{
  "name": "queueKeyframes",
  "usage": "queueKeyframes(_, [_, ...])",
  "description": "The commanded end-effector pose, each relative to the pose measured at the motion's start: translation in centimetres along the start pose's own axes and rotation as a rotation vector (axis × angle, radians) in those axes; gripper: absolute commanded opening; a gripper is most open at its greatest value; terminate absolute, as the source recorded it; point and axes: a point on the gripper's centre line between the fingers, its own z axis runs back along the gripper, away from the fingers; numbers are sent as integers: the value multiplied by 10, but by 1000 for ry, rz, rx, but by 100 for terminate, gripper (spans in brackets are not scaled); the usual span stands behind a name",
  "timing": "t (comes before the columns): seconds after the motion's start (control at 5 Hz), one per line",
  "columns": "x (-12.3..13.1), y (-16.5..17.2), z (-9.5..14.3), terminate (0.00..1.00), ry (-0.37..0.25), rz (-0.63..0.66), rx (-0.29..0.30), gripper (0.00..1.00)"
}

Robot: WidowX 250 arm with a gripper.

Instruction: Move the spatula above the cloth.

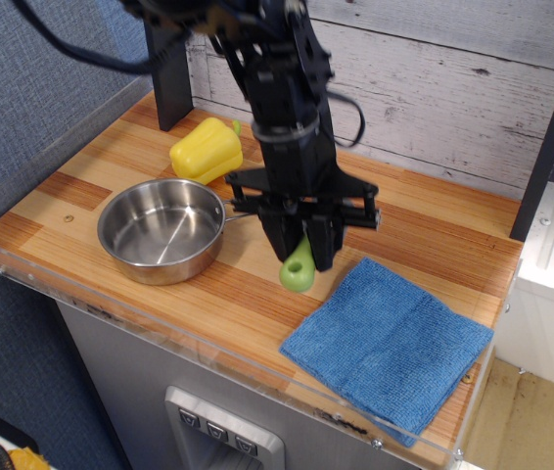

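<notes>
I am holding the spatula [299,269] pinched by its green handle in my gripper [301,257], fingers closed tight, clear of the wooden counter [81,186] just left of the blue cloth [387,343], so it can travel past the cloth's far side.

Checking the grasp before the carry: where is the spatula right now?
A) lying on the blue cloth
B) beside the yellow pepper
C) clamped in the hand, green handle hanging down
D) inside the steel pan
C: the hand is shut on the spatula, whose green handle hangs below the fingers, left of the cloth.
</notes>
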Motion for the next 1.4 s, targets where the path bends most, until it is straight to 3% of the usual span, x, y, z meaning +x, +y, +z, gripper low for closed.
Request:
queueKeyframes(0.0, [18, -5, 47, 0, -113, -1, 18, 0])
queueKeyframes(0.2, [35, -7, 52, 0, -136, 6, 36, 0])
queueKeyframes(0.4, [66, -15, 45, 0, -212, 1, 136, 0])
queueKeyframes(0.6, [86, -27, 29, 0, -211, -36, 164, 0])
queueKeyframes(0.8, [97, -43, 6, 0, -197, -74, 183, 0])
queueKeyframes(1.2, [88, -70, -18, 0, -180, -124, 203, 0])
